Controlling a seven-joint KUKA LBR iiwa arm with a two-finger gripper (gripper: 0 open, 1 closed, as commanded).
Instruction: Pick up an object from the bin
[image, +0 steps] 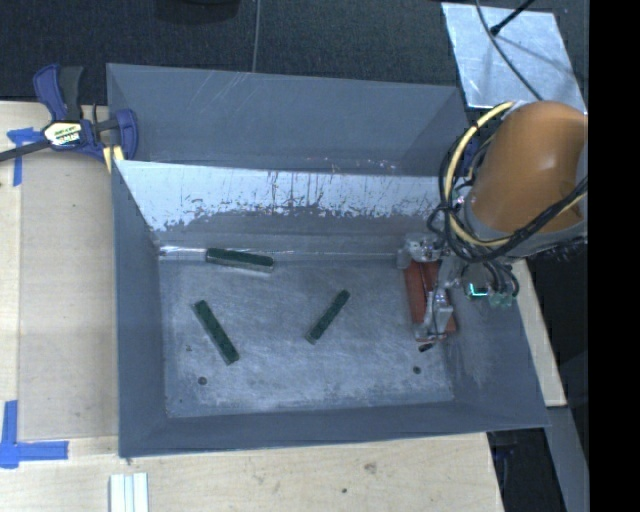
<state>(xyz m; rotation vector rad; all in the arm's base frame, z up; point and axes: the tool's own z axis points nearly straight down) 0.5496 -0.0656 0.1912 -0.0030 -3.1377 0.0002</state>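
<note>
My gripper (433, 325) is down near the bin floor at the right side. A reddish-brown oblong block (417, 291) lies lengthwise right against the gripper's left side; whether it is gripped I cannot make out. The nearest other thing is a dark green stick (328, 316), lying slanted on the floor in the middle of the bin, well left of the gripper.
Two more dark green sticks lie further left: one slanted (216, 331) at the front left, one almost level (240, 259) by the back wall. The bin's right wall slopes up close behind the gripper. The arm with its orange cover and cables hangs over the right rim.
</note>
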